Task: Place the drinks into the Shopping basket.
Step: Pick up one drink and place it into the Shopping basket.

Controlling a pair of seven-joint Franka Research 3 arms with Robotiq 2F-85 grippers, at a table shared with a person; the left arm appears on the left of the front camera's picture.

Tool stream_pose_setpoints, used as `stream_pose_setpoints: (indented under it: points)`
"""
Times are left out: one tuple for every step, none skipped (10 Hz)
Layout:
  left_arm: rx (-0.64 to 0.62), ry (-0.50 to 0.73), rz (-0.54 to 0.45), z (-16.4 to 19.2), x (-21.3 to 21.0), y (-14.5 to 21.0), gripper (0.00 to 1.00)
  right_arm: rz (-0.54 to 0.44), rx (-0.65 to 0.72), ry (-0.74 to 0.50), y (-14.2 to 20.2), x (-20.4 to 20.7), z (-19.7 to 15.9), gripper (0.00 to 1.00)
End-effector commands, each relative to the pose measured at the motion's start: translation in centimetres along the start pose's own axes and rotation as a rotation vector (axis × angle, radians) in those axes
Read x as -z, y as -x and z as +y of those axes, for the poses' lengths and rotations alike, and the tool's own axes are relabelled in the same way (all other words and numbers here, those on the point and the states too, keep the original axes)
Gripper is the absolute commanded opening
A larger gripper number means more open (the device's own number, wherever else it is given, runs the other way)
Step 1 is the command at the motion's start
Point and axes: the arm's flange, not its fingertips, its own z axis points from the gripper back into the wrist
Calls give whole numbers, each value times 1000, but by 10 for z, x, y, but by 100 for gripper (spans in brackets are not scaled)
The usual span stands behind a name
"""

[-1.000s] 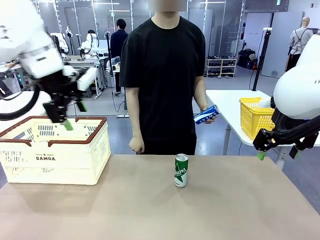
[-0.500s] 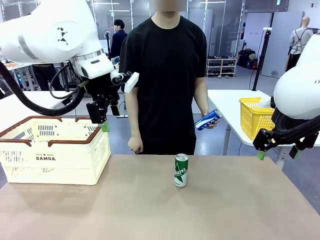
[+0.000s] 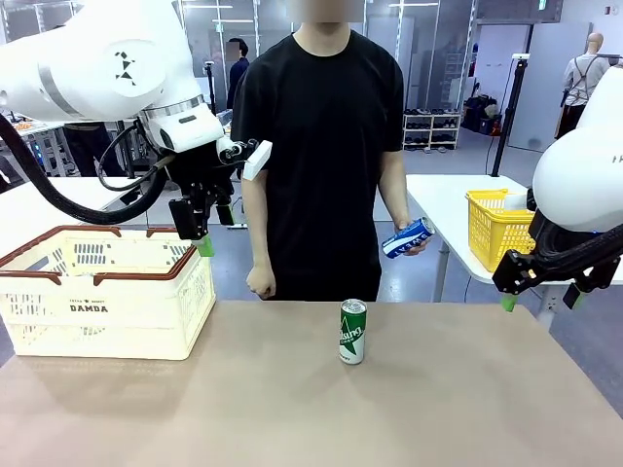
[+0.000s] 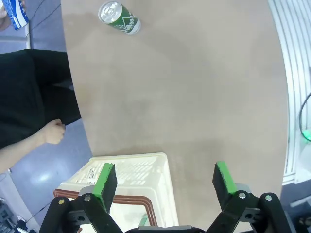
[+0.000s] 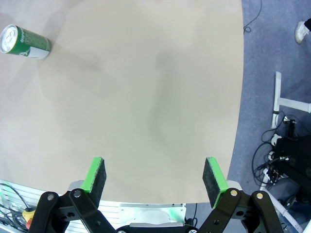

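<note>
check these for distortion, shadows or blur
Front view: sharp, even light, faint shadow under the basket. Left wrist view: wide-angle bends the table edge and tips the can sideways. Right wrist view: same bend, soft shadows on the table.

Table (image 3: 467,409) is mostly wide open. The lone green can (image 3: 352,332) stands mid-table with bare top all around it, so you can reach it from any side. The Shopping basket (image 3: 107,292) hogs the left end, open on top, with the left gripper (image 4: 164,171) spread wide above its right corner. The person's hand (image 3: 414,243) holds a blue can (image 3: 407,236) past the far edge, probably clear of the tabletop
</note>
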Motion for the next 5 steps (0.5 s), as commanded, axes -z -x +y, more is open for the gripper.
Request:
stream_pose_setpoints:
  points:
    - [17,14,1,9,12,-8,100,-2,-2,3,0,-1,-2,100]
    - [36,14,-1,19,24,-21,100,-2,-2,3,0,-1,-2,100]
    - [40,12,-4,26,33,-34,100,-2,-2,3,0,-1,-2,100]
    - [34,12,-6,35,43,-47,100,-2,-2,3,0,-1,-2,100]
    - [38,17,-20,44,55,-62,100,-2,-2,3,0,-1,-2,100]
